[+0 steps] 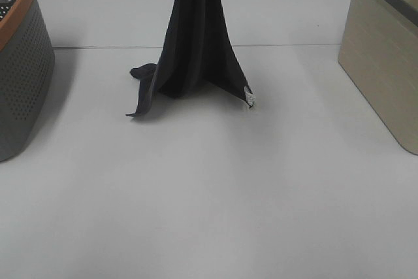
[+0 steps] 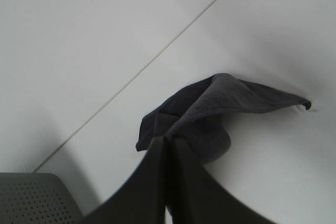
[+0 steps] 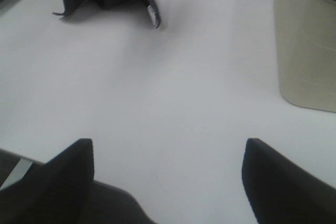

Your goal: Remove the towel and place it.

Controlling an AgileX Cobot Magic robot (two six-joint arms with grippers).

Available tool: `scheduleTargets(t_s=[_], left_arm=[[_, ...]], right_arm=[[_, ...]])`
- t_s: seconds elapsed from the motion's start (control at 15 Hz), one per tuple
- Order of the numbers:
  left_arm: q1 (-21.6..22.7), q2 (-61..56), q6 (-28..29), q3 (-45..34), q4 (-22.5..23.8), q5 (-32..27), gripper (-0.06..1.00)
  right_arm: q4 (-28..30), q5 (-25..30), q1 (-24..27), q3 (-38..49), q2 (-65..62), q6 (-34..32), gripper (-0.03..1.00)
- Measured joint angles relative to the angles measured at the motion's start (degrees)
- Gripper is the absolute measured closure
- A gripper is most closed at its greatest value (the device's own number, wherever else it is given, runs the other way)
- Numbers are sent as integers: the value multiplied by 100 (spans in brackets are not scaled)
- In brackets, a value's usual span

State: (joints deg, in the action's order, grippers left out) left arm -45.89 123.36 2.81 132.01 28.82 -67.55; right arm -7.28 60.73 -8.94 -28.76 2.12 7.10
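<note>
Toward the far edge of the counter (image 1: 209, 194), about midway between its left and right edges, the towel (image 1: 196, 44) hangs as a tall dark cone. Its top is gathered and runs out of the high view. Its lower hem spreads out and touches the counter just nearer than a thin seam (image 1: 313, 46) that runs from the left edge to the right edge. One pointed corner of the hem trails toward the left edge. The opposite corner, toward the right edge, carries a small white tag (image 1: 249, 98) and sits on the surface.

From the left wrist camera, the left hand (image 2: 167, 139) has its two dark fingers (image 2: 152, 182) pressed together, with the towel's cloth pinched at their tips. The rest of the cloth fans out below them in folds down to the counter.

The right hand (image 3: 169, 142) hovers over bare counter nearer the front edge. Its fingers (image 3: 68, 171) are spread wide apart with nothing between them, and it is well clear of the towel.

At the left edge stands a grey perforated basket (image 1: 23, 76) with an orange rim. At the right edge stands a beige bin (image 1: 382, 57) with a dark rim. Both are well apart from the towel.
</note>
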Motion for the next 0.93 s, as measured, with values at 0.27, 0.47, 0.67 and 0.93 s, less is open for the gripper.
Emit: scheduleTargets(t_s=[0.27,0.47,0.67,0.93], left_arm=[[0,6,0,0,-17,-201,94],[0,6,0,0,-103,-201,94],[0,6,0,0,-350,-201,94],[0,6,-23,0,-413,-206,94]], right_arm=[[-676,-269,0,-97,1547,1043,21],[-1134,-1014,0,-115,2624,1833,22],[-2578,-2561,0,-115,4440,4028,22],[-4652,-4011,-92,-115,6142,6572,22]])
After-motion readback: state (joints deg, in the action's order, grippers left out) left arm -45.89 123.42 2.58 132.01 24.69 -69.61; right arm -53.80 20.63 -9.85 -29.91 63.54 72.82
